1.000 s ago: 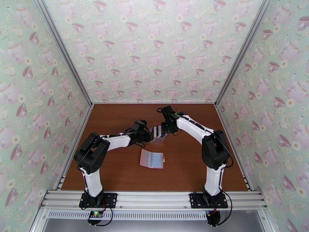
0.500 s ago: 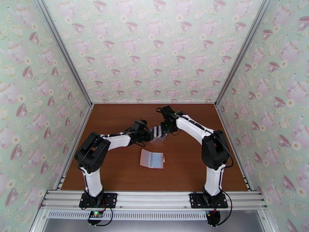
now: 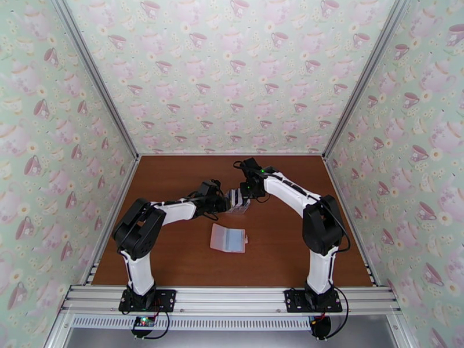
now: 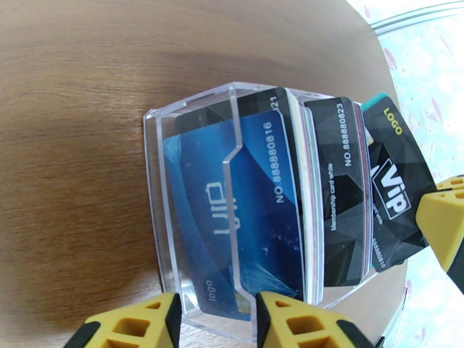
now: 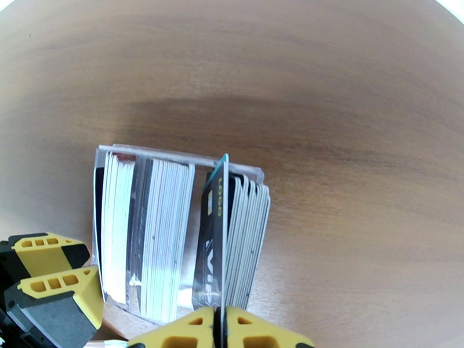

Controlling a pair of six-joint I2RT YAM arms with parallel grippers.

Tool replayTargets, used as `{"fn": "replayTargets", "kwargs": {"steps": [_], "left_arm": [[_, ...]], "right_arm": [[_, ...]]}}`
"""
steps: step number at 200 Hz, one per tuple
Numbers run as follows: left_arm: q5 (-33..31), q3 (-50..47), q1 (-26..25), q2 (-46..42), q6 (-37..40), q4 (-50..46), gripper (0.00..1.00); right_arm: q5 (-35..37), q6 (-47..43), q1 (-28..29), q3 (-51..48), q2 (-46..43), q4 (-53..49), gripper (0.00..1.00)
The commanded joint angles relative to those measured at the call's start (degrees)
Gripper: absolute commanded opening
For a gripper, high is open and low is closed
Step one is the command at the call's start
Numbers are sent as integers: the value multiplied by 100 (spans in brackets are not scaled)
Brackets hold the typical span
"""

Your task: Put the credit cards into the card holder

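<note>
Several credit cards stand in a clear slotted rack [image 4: 153, 187] [image 5: 174, 155] [image 3: 236, 201] at mid-table. My left gripper [image 4: 213, 311] [image 3: 223, 199] is open at the rack's left end, its yellow fingers apart. From above, my right gripper [image 5: 219, 323] [image 3: 248, 189] is shut on the top edge of a black VIP card [image 5: 216, 239] [image 4: 394, 192], which stands raised a little above its neighbours in the rack. The pink card holder [image 3: 220, 236] lies open nearer the bases, with a grey-blue card [image 3: 235, 242] in its right sleeve.
The brown tabletop [image 3: 174, 256] is walled by patterned panels on three sides. Bare wood surrounds the rack and the holder. In the right wrist view the left gripper's fingers [image 5: 52, 274] sit at the rack's left end.
The right gripper has edged slightly up and left over the rack. The left arm and the holder have stayed where they were.
</note>
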Motion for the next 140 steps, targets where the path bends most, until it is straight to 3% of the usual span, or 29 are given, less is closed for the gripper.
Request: {"fn": "replayTargets", "kwargs": {"steps": [1, 96, 140], "left_arm": [[-62, 2, 44, 241, -52, -247, 40], [-36, -88, 46, 241, -84, -165, 40], [-9, -87, 46, 259, -108, -130, 40]], "right_arm": [[343, 186, -33, -69, -141, 141, 12], [732, 151, -35, -242, -161, 93, 20], [379, 143, 60, -240, -241, 173, 22]]}}
